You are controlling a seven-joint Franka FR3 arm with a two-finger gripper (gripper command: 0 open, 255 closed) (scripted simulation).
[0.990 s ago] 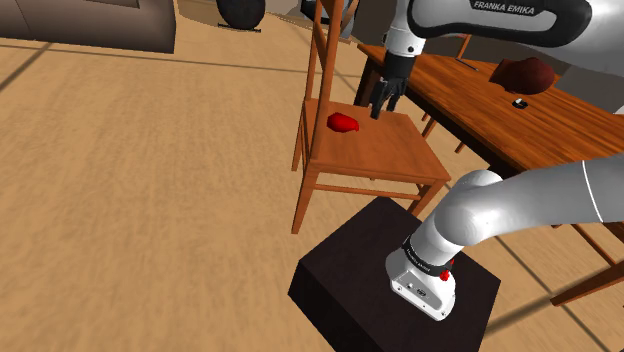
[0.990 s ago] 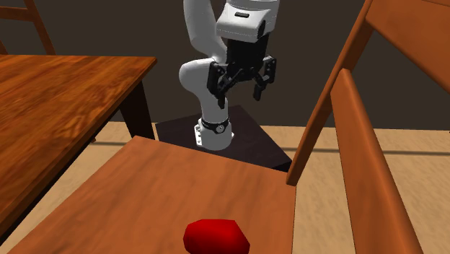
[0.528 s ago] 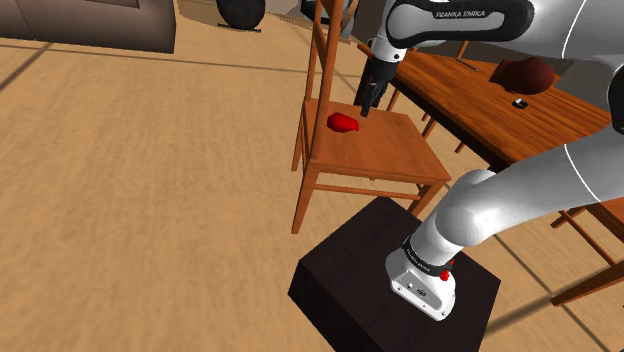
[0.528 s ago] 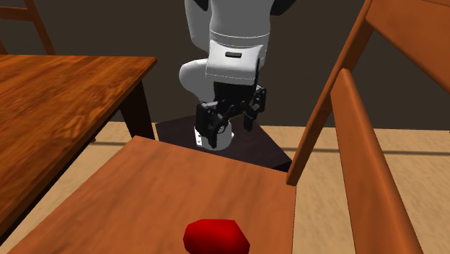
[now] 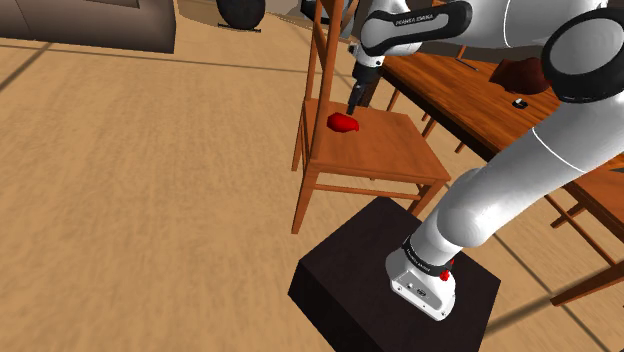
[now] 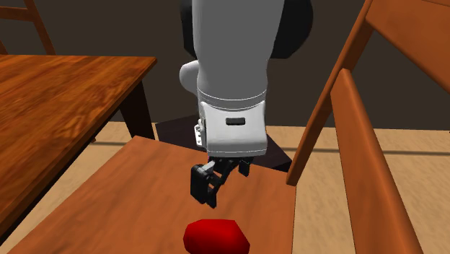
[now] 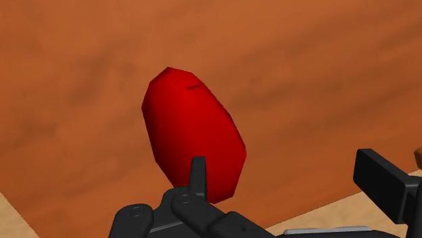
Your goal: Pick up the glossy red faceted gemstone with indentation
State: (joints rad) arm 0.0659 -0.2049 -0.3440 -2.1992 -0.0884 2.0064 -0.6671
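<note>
Two black fingers of the hand (image 7: 281,162) are standing spread just above the wooden chair seat (image 5: 395,150), likely aligning to straddle the red faceted gemstone (image 7: 193,128), which is lying on the seat, upper centre of the shoulder view, beside one finger.

The gemstone (image 7: 193,135) is smooth, softly glossy red, the chair seat (image 5: 390,150) and the table (image 6: 50,86) are grained brown wood with a satin sheen, and the gripper (image 6: 209,191) is matt black.
</note>
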